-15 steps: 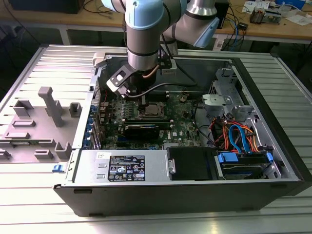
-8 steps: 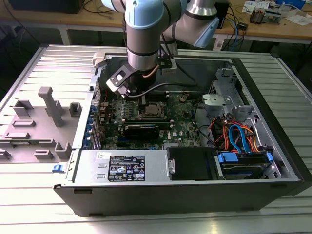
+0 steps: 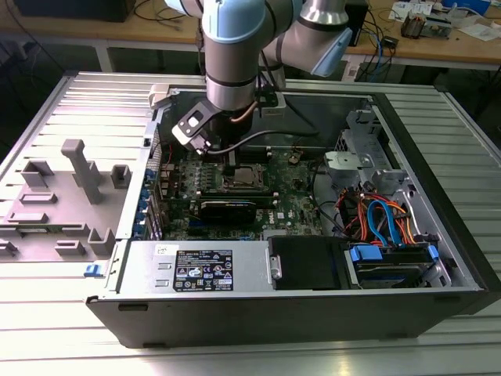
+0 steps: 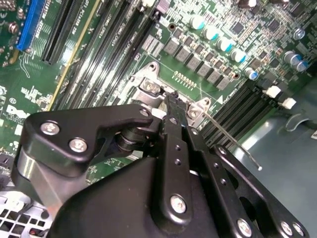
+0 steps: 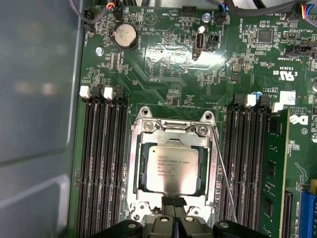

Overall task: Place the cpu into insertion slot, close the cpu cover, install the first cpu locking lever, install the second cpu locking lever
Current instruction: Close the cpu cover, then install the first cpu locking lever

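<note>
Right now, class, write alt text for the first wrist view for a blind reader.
A grey cpu sits in the insertion slot on a green circuit board, the silvery cpu cover lying flat around it. The shut black gripper is at the cover's edge; a thin metal lever runs alongside, and long black memory slots flank the slot.

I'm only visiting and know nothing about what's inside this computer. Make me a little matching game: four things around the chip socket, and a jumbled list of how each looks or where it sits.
Things:
1. cpu
2. coin battery
3. cpu cover
4. gripper

Descriptions:
A. round and silvery, on the green board
B. black, at the edge of the insertion slot
C. grey square, seated inside the slot
D. silvery frame lying flat around the chip

Pairs: 1-C, 2-A, 3-D, 4-B
</note>
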You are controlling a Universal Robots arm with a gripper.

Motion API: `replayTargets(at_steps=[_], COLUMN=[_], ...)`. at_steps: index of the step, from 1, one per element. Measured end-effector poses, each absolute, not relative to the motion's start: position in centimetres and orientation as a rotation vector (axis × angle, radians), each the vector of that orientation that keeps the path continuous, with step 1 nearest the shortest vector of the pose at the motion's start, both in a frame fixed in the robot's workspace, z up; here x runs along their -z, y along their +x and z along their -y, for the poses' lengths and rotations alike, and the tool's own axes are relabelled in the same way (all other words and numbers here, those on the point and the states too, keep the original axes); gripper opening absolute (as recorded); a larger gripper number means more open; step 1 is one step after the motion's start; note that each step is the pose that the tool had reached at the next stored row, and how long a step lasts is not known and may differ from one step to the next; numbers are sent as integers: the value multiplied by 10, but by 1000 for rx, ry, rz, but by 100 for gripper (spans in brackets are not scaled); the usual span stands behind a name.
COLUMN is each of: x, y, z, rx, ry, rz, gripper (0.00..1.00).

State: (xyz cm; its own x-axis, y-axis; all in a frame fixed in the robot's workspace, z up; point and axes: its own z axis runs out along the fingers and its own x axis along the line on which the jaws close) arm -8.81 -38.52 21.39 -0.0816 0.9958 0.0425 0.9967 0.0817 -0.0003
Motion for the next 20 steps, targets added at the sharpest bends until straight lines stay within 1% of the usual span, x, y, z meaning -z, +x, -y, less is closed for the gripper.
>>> replayTargets(at_steps=[13, 20], x=[-214, -214], y=[-55, -54], z=[385, 385], rx=[43, 43], ry=[-2107, -2107], rz=[2287, 2286], gripper=[11, 11])
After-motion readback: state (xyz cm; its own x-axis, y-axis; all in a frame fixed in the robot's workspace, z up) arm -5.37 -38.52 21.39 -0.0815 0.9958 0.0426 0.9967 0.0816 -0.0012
